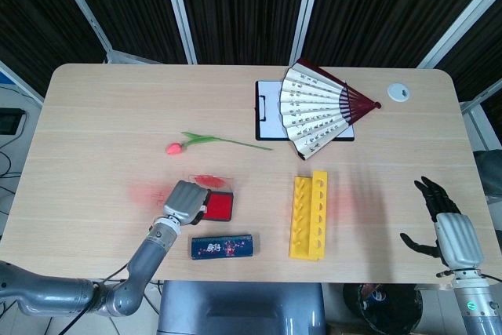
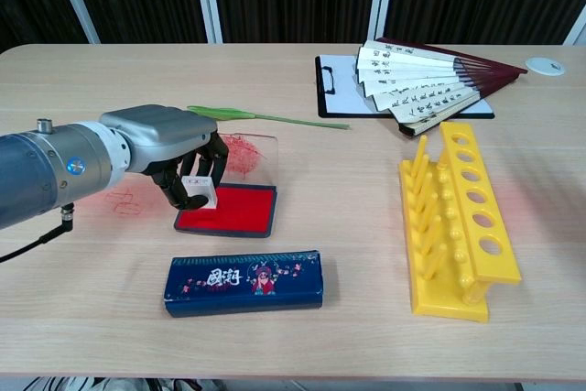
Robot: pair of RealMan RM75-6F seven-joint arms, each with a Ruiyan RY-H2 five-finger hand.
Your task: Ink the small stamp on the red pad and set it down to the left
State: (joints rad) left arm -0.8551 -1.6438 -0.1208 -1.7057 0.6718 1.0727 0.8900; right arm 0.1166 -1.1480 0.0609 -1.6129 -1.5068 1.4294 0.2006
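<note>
The red ink pad (image 2: 240, 207) (image 1: 220, 206) lies open in its black tray near the table's front left, its clear lid (image 2: 245, 155) tipped up behind it. My left hand (image 2: 179, 157) (image 1: 185, 201) hangs over the pad's left end and pinches the small white stamp (image 2: 199, 191), whose base touches the red surface. From the head view the stamp is hidden under the hand. My right hand (image 1: 449, 229) hovers at the table's front right corner, fingers apart, holding nothing.
A dark blue patterned box (image 2: 244, 283) lies just in front of the pad. A yellow rack (image 2: 455, 219) stands to the right. An artificial tulip (image 1: 205, 142), a folding fan (image 1: 323, 107) on a clipboard (image 1: 268, 107) and a white disc (image 1: 399, 92) lie further back.
</note>
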